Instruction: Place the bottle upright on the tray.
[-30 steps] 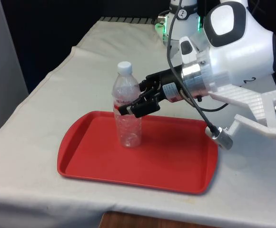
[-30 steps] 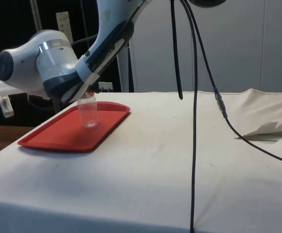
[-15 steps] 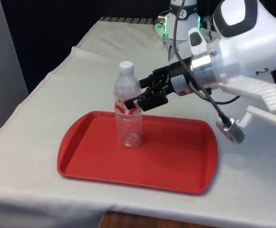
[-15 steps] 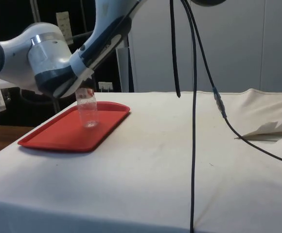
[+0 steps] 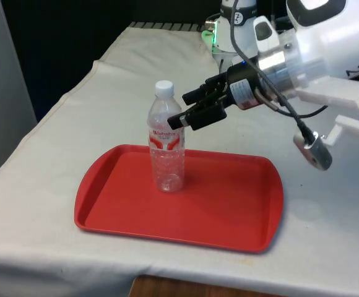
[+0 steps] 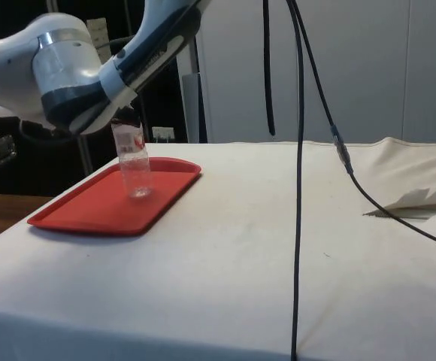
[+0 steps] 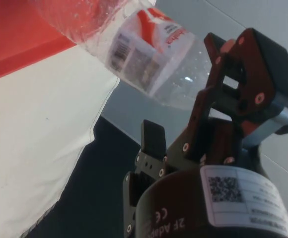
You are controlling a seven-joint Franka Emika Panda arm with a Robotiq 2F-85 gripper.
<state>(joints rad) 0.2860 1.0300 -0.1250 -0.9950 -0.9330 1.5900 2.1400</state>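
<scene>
Stood upright on glossy red tray (image 5: 229, 210): clear ribbed plastic bottle (image 5: 166, 148), white-capped. Hovered beside it, gripper (image 5: 182, 111), fingers apart.

The bottle (image 5: 166, 145) looked like thin clear plastic, glossy and ribbed low down, with a matt white plastic cap (image 5: 163, 88) and a printed red-and-white paper or film label (image 7: 146, 47); water droplets clung inside its wall. The tray (image 5: 229, 213) was smooth red plastic with a soft sheen and a rounded, raised rim. The cloth (image 6: 293, 248) over the table was off-white woven fabric, matt, lightly creased and faintly marked. The gripper (image 5: 192, 110) was of matt black plastic or metal, with small bolt heads and a white paper sticker. The arm's shell (image 6: 60, 71) was glossy white plastic with a brushed metal ring.
</scene>
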